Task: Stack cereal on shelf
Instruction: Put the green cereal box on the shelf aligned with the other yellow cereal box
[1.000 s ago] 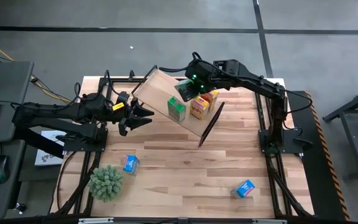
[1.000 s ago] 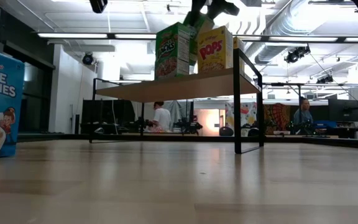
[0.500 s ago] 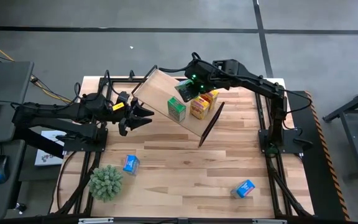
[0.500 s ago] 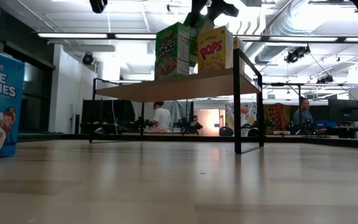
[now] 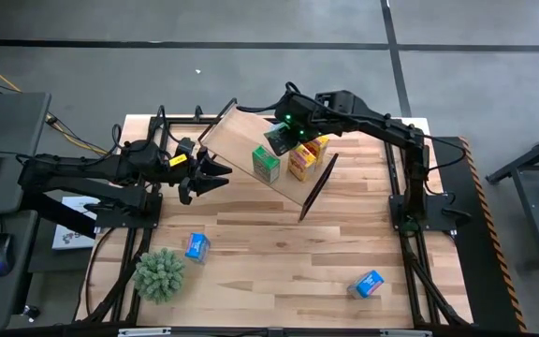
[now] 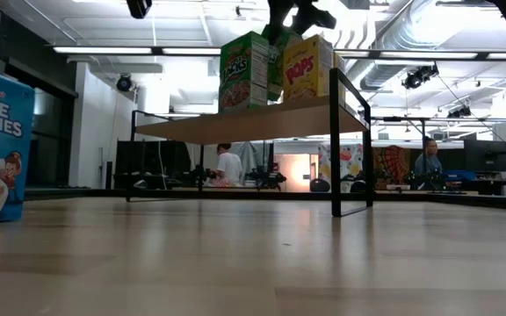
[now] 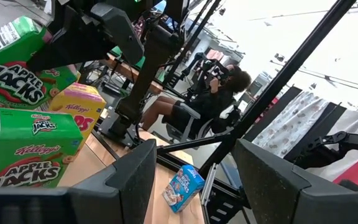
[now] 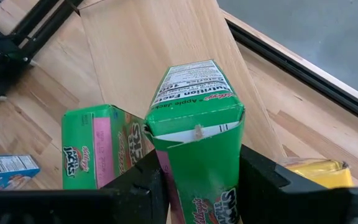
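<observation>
Cereal box (image 8: 194, 140), green, is sitting clamped in the right gripper (image 5: 285, 136) above the shelf (image 5: 241, 131), beside a second green box (image 5: 266, 163) and yellow boxes (image 5: 299, 161); left gripper (image 5: 215, 174) is waiting open, off the shelf's end

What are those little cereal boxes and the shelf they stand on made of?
The green box in the right gripper looks like thin printed cardboard with a slight sheen; its glued top flap shows a folded seam. The shelf seems a pale, matt wood plank with visible grain, on thin black frame ends, probably metal.
</observation>
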